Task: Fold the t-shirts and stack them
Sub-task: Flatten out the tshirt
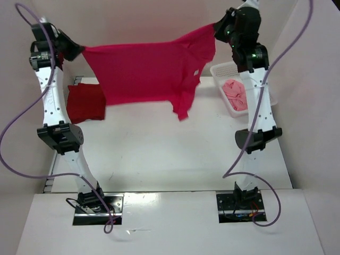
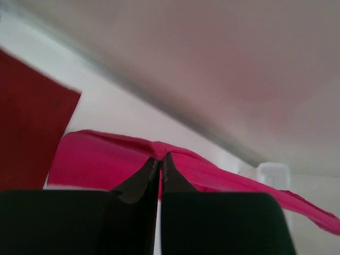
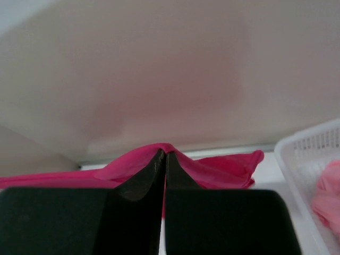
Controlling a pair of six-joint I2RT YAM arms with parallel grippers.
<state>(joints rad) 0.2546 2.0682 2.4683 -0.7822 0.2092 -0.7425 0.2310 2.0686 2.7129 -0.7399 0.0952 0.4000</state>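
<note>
You have one container on the table: the white basket [image 3: 313,141] at the right, holding the pale pink shirt [image 1: 235,91] in a crumpled heap. The magenta shirt [image 1: 143,69] hangs spread in the air between the two arms. Your left gripper [image 2: 160,158] is clamped on one end of its upper edge and your right gripper [image 3: 162,155] on the other, with cloth pinched at the tips. The dark red shirt [image 1: 85,103] lies folded on the table, below the left gripper.
</note>
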